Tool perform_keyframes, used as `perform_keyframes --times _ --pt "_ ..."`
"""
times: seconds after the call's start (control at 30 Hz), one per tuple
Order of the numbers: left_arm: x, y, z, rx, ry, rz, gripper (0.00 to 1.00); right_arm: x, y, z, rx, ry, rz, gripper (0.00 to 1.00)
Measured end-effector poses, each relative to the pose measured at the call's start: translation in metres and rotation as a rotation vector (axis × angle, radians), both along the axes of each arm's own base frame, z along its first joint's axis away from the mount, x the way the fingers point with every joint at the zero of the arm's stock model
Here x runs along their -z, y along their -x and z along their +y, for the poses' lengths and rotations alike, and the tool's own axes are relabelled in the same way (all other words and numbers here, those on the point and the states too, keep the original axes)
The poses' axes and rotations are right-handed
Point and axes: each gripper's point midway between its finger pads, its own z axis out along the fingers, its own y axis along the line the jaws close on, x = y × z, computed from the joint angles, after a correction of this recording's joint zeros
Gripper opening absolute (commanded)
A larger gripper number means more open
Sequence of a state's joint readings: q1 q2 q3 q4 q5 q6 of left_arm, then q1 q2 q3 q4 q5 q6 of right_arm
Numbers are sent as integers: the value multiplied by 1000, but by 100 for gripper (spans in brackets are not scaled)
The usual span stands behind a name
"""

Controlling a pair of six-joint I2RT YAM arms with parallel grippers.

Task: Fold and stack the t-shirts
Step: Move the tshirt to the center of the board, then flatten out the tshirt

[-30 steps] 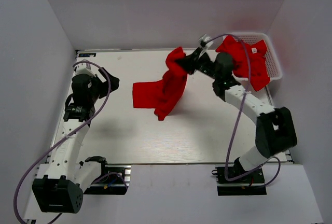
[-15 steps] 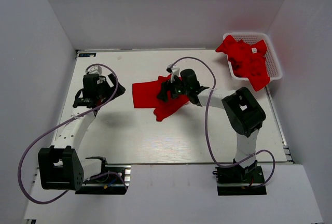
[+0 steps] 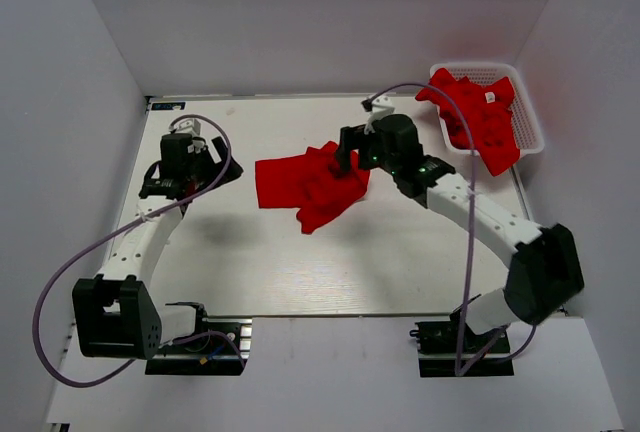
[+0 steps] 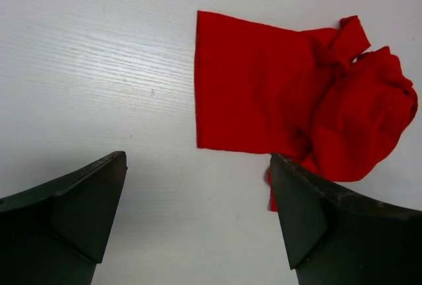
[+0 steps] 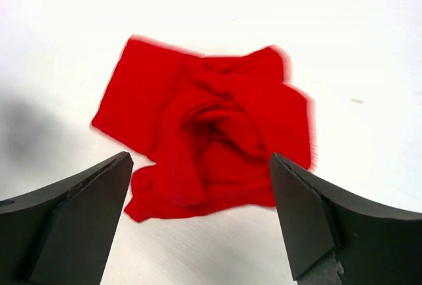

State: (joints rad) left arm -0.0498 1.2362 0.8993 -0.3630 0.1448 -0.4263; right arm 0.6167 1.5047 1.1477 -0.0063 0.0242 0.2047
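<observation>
Crumpled shirt (image 3: 310, 184) lies mid-table (image 3: 250, 252), nearer the far edge. Shirt heap (image 3: 470, 117) fills the basket (image 3: 532, 132) at the far right corner. Right gripper (image 5: 199, 158) is spread wide and empty over the shirt; a second ago it pinched the shirt aloft. Left gripper (image 4: 198, 158) is spread and empty near the left edge.

Bright, even light is supplied from above; soft shadows are cast on the table (image 3: 320, 272) beneath the left arm (image 3: 140, 242) and the right arm (image 3: 480, 214). The wall (image 3: 590, 102) beside the basket (image 3: 527, 117) is plain grey. In the left wrist view the table's grain is rendered sharply. In the right wrist view the t-shirt (image 5: 211, 126) is blurred at its edges, and the table is washed out to white.
</observation>
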Motion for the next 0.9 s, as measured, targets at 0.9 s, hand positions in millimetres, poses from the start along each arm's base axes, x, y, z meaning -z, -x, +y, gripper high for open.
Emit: perform_keyframes --times 0.9 --pt "3 -19 -32 160 56 -3 100 16 27 -91 343 105 8 90"
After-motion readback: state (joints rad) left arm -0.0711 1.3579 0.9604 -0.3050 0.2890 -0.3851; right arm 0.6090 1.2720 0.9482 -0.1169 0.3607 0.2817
